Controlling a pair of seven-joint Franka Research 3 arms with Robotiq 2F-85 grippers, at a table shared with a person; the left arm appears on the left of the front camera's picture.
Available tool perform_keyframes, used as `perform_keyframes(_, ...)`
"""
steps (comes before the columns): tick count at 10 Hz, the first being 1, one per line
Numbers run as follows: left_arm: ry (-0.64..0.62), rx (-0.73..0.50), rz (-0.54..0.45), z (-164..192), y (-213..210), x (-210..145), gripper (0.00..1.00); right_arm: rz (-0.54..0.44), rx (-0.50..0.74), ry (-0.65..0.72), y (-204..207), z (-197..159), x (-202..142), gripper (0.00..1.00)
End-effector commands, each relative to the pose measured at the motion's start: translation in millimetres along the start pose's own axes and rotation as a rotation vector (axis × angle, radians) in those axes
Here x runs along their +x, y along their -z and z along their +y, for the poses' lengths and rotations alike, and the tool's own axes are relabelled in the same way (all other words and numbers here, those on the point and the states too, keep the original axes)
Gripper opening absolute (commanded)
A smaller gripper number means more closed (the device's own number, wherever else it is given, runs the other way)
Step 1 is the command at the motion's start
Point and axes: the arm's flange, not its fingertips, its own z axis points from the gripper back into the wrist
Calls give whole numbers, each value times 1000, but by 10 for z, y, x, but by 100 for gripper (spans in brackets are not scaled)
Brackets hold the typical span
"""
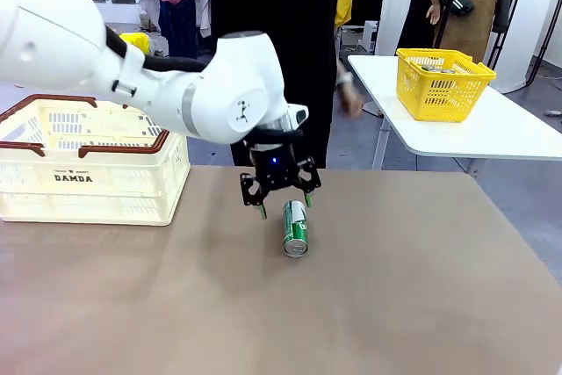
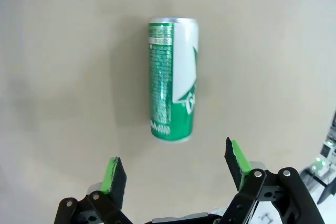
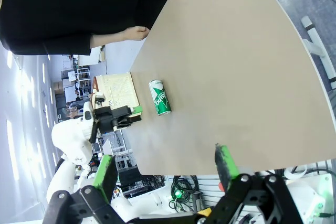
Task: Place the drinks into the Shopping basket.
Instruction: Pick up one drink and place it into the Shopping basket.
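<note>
Here the drink can lies on its side near the middle of the brown table. It is slim and green, with white lettering, a white patch and silver ends. The left gripper hangs close above it without touching, jaws spread wide and empty. The right gripper, well apart from the can, also stands open, holding nothing. The cream Shopping basket sits at the table's left.
</note>
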Motion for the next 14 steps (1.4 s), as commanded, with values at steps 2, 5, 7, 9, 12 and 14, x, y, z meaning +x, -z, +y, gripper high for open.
perform_keyframes(2,-18,89,-29,-206,446,122,100,0,14,-20,-16,5,-5,100)
perform_keyframes(5,88,135,-18,-216,770,251,100,0,14,-20,-16,5,-5,100)
perform_keyframes(7,117,136,1,-190,842,313,100,0,14,-20,-16,5,-5,100)
perform_keyframes(9,162,139,2,-207,860,341,40,0,14,-20,-16,5,-5,100)
perform_keyframes(12,204,166,-1,-245,874,315,0,0,14,-20,-16,5,-5,100)
perform_keyframes(14,223,172,-1,-251,825,309,0,0,14,-20,-16,5,-5,100)
